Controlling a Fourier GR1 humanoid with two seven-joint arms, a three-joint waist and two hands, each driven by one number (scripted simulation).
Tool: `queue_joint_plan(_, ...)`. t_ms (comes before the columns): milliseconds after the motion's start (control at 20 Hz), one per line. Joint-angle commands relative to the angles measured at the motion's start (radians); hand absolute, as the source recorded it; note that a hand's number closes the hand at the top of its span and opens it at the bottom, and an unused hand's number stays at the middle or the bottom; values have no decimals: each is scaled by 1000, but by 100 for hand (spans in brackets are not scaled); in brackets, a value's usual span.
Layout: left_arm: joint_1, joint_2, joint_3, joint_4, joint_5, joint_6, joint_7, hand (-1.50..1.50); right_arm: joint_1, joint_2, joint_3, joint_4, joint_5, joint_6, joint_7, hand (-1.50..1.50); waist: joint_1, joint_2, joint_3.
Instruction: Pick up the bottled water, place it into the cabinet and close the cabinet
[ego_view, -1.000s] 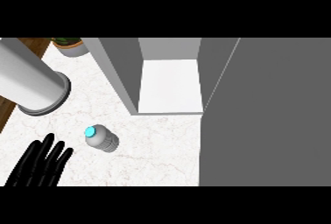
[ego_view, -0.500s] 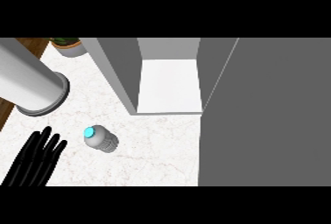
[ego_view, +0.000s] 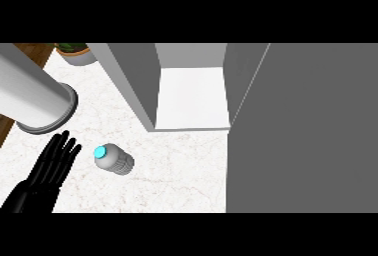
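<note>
1. Grey fills the right side of the head view: the cabinet door (ego_view: 310, 130) stands swung open, a broad flat panel reaching from the top edge to the bottom edge.
2. White marble with faint veins, the desk (ego_view: 177, 175) spreads across the middle and left and carries everything else.
3. The cabinet (ego_view: 133, 85) stands at the back of the desk with grey walls and a pale floor inside; its opening faces the viewer, just left of the open door.
4. A thick grey cylinder stands at the upper left and ends in a darker rim on the desk's left side.
5. The left hand (ego_view: 48, 167) is black and lies at the lower left with fingers straight and spread, pointing up the view and holding nothing.
6. The bottled water (ego_view: 113, 158) stands on the desk just right of those fingertips, apart from them, its bright blue cap seen from above. It is outside the cabinet, well in front of the opening.
7. A small potted plant (ego_view: 76, 51) sits in the far left corner.
</note>
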Motion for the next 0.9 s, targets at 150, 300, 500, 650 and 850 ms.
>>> queue_joint_plan(150, -83, -15, 20, 204, -49, -13, -112, -150, 89, -36, -90, -164, -246, 40, 40, -150, 3, 0, 1)
queue_joint_plan(300, -162, 8, 87, 307, -30, -6, -112, -150, 104, -8, -56, -164, -219, 39, 14, -150, 0, 1, 1)
queue_joint_plan(500, -183, -28, 50, 444, -109, 19, -189, -150, 154, 2, -46, -207, -219, 34, 14, -150, -3, 1, 0)
queue_joint_plan(650, -234, 0, 87, 528, -84, -10, -198, -150, 156, -26, -80, -179, -270, 61, -9, -150, 0, 2, 0)
queue_joint_plan(850, -267, -22, 71, 666, -114, -20, -271, -150, 196, 15, -21, -190, -193, 66, -38, -150, -1, 3, -1)
